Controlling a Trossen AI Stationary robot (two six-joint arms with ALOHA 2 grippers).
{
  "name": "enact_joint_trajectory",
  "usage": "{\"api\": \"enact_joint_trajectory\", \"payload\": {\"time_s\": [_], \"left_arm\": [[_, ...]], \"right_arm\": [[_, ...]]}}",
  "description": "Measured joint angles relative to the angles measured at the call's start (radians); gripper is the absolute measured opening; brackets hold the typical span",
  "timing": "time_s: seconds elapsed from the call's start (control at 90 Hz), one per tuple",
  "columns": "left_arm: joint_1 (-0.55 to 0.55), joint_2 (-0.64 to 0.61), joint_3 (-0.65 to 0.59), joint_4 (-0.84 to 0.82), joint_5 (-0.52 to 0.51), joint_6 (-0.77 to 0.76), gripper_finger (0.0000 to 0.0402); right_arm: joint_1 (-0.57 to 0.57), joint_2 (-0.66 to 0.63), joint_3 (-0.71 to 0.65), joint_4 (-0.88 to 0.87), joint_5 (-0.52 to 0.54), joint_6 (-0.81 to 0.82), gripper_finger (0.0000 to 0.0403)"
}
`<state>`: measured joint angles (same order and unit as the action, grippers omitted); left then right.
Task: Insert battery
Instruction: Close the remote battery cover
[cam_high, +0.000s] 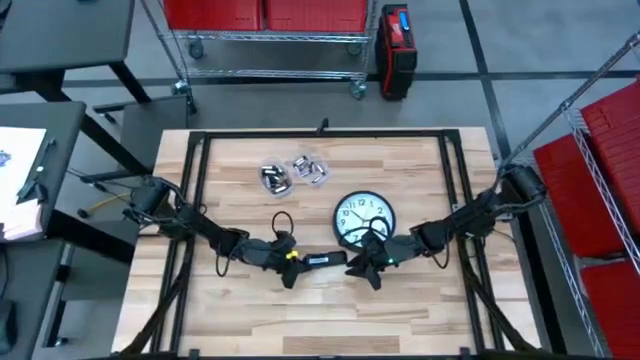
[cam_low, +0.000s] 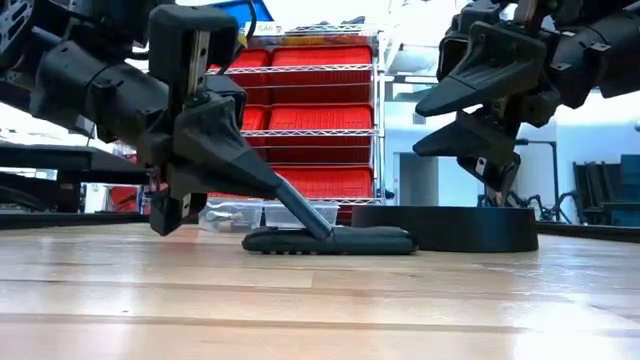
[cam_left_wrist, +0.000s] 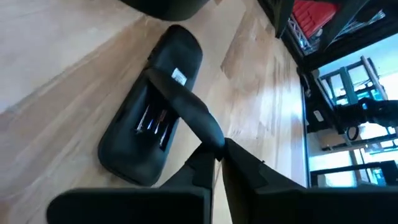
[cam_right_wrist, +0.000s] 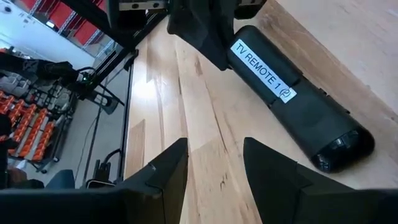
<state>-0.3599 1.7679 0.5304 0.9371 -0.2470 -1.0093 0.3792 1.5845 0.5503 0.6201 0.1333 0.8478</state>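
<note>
A black TV remote (cam_high: 325, 259) lies flat on the table near its middle. Its white label (cam_right_wrist: 261, 70) faces up, and its battery bay (cam_left_wrist: 151, 122) is open, showing metal springs. My left gripper (cam_high: 291, 264) is shut at the remote's left end, holding the battery cover, which slants down onto it (cam_low: 300, 212). My right gripper (cam_high: 366, 266) hangs open above the table (cam_low: 487, 112), just right of the remote, touching nothing. Batteries lie in two clear packs (cam_high: 292, 172) at the far side. No battery shows in the bay. My left gripper rests the far end of the held battery cover on the remote's upper face, beside the open battery bay (cam_left_wrist: 163, 129). The cover slants down from the table's left and lies across the remote. The remote stays flat on the table (cam_low: 330, 241).
A round black wall clock (cam_high: 363, 218) lies face up just beyond the remote, close under my right arm. A black frame (cam_high: 200, 180) borders the work area. Bare wood lies toward the near edge (cam_high: 320, 320).
</note>
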Motion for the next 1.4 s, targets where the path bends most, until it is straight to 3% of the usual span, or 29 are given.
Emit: {"api": "enact_joint_trajectory", "payload": {"time_s": [0.3, 0.744, 1.089, 1.4], "left_arm": [[0.0, 0.0, 0.0, -0.004, 0.0, -0.045, 0.0009], [0.0, 0.001, 0.0, -0.018, 0.009, -0.043, 0.0115], [-0.018, 0.002, 0.003, -0.039, 0.038, -0.049, 0.0121], [0.007, 0.001, 0.051, -0.184, 0.048, -0.01, 0.0121]], "right_arm": [[0.0, 0.0, 0.0, -0.001, 0.0, -0.001, 0.0143], [-0.002, 0.0, 0.0, -0.001, 0.0, -0.001, 0.0143], [-0.002, 0.0, 0.0, -0.007, 0.0, -0.001, 0.0143], [-0.002, 0.0, 0.0, -0.007, 0.0, 0.0, 0.0143]]}}
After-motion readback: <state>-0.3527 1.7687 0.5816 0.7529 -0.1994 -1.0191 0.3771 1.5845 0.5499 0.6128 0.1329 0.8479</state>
